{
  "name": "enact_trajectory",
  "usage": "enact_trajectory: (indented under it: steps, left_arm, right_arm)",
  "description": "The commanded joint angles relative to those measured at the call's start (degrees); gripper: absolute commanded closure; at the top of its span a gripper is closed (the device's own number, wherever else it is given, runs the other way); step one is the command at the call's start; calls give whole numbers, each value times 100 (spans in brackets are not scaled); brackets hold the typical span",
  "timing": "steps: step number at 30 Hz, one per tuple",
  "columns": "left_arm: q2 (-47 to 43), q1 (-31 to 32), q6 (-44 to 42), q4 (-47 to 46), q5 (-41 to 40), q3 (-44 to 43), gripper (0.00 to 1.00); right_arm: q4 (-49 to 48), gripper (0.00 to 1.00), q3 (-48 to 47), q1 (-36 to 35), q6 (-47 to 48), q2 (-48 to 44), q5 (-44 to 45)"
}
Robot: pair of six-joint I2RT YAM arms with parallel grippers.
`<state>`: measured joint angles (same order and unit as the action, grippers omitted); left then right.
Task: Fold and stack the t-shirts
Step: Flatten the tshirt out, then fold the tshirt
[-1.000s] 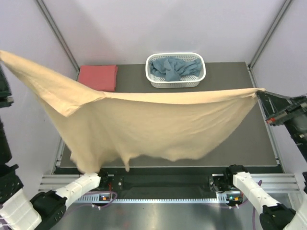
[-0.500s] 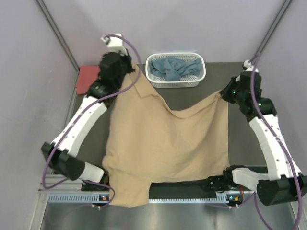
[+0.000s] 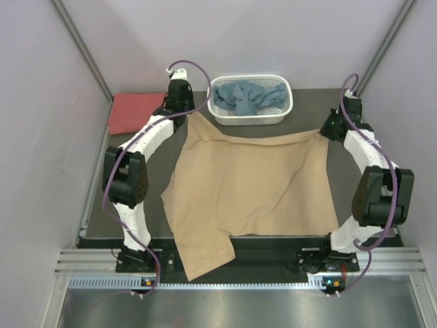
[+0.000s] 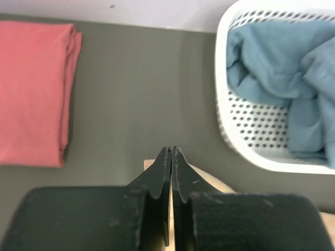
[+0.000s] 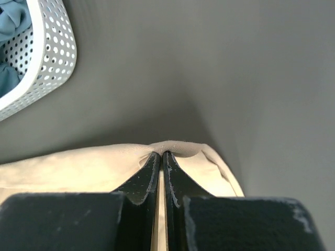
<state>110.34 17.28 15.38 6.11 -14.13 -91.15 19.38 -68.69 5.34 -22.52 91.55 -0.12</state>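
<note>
The tan t-shirt lies spread on the dark table, one sleeve hanging over the near edge. My left gripper is shut on its far left corner, low over the table. My right gripper is shut on its far right corner. The coral-red t-shirt lies folded at the far left, also in the left wrist view. The dusty blue t-shirt is bunched in the white basket, and shows in the left wrist view.
The basket stands at the far middle, close to my left gripper, and its corner shows in the right wrist view. Grey walls close in both sides. A metal rail runs along the near edge.
The tan shirt, held high and stretched a second ago, has come down and now lies mostly on the table, its far corners still held up. Both grippers moved toward the far edge and lower, still holding its corners.
</note>
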Motion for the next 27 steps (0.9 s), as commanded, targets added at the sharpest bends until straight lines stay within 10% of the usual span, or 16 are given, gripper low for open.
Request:
enact_trajectory:
  steps: [1,17,27]
  left_arm:
    - [22,39,281,-392,138,-534,100]
    - [-4,39,1089,2051,559,-2117,100]
    - [-1111,267,2189,2587,772,-755,100]
  right_arm:
    - [-190,100,-741,54,205,363,-375]
    - [804,100,-1648,406,398,970,-23]
    - [1542,100,-1982,459,266,1014,-111]
